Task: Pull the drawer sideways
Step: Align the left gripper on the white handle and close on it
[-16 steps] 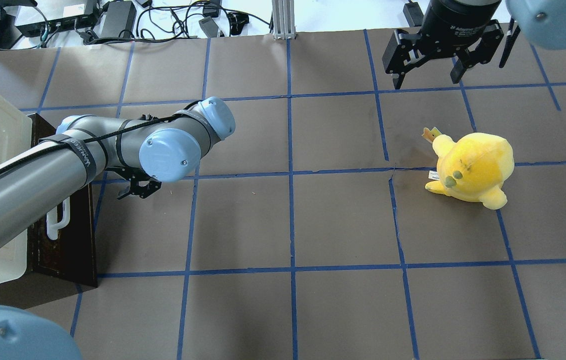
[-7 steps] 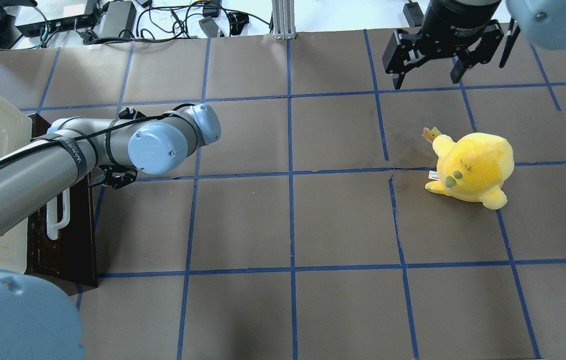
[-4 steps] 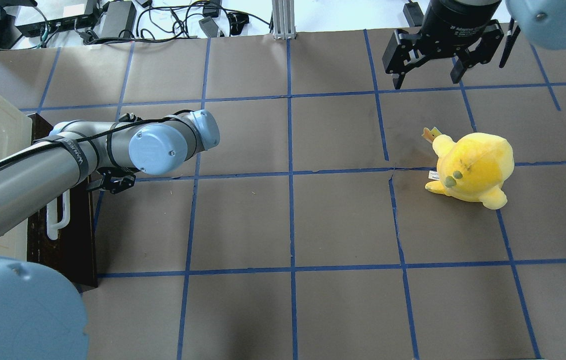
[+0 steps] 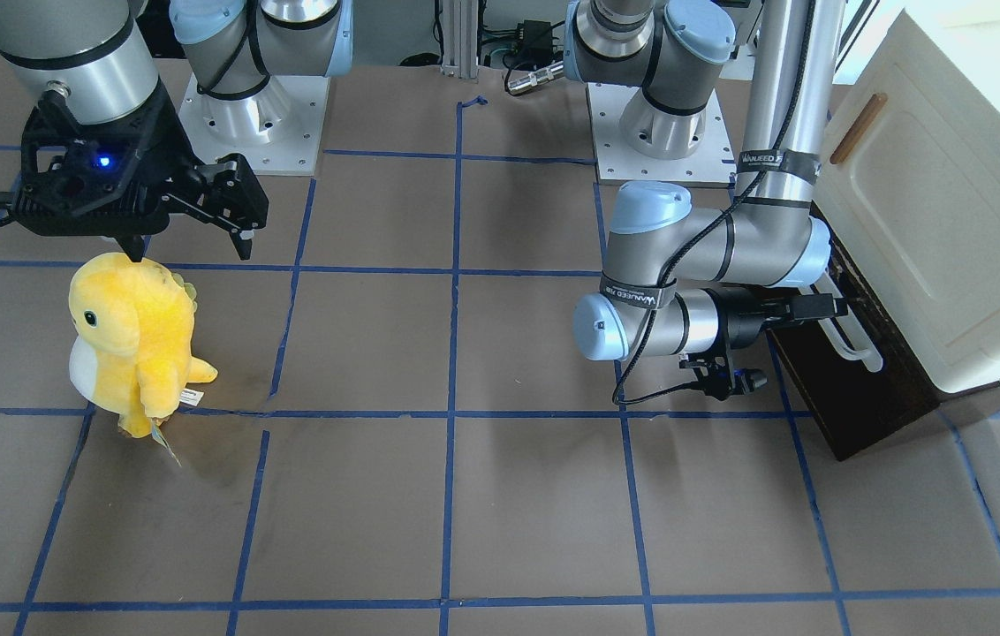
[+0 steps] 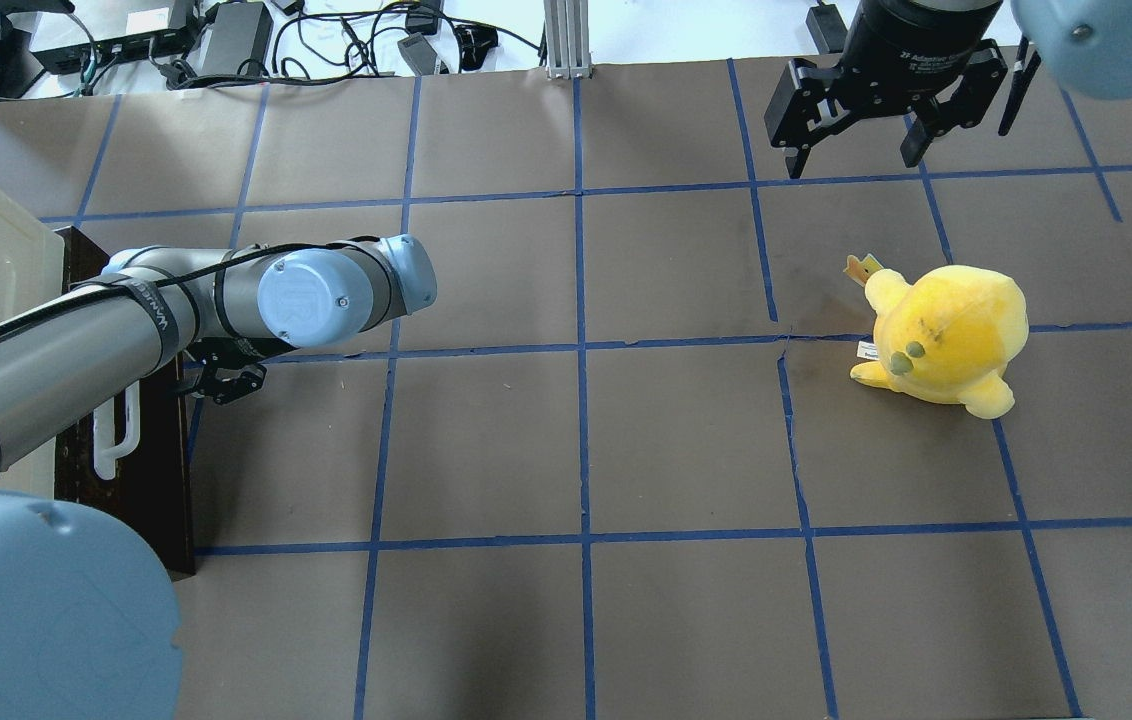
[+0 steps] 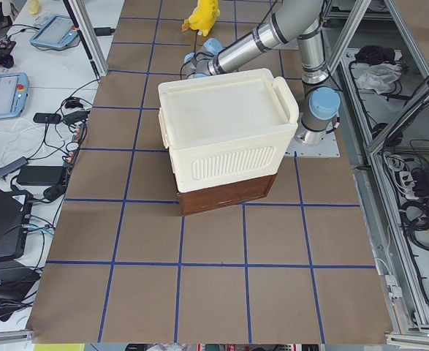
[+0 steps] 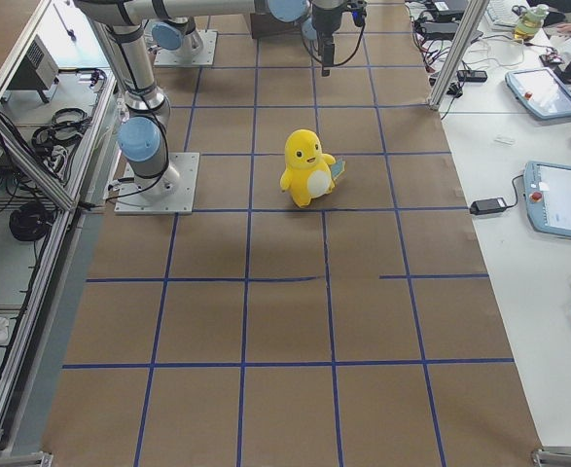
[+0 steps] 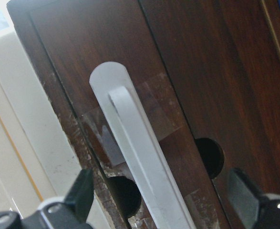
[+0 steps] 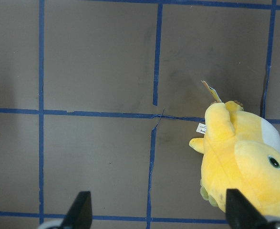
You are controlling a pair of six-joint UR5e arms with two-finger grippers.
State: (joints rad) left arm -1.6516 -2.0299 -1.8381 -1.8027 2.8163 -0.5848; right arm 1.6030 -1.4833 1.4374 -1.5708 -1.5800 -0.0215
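Note:
The drawer [image 4: 858, 397] has a dark brown wooden front at the foot of a cream cabinet, and none of its interior shows. Its long white bar handle [image 4: 853, 340] also shows in the overhead view [image 5: 116, 440] and fills the left wrist view [image 8: 140, 157]. My left gripper [image 4: 827, 305] is level with the handle and open. In the left wrist view [image 8: 161, 195] the handle runs between its two fingers, and neither finger touches it. My right gripper [image 5: 856, 140] is open and empty, held high at the far right of the table.
The cream cabinet [image 4: 933, 221] with a small brown door handle [image 4: 858, 128] stands over the drawer. A yellow plush toy [image 5: 941, 335] stands on the brown gridded table below my right gripper, and also shows in the right wrist view [image 9: 244, 167].
My left arm has swung left toward the drawer front, and its wrist has turned. The right arm and the plush have not moved.

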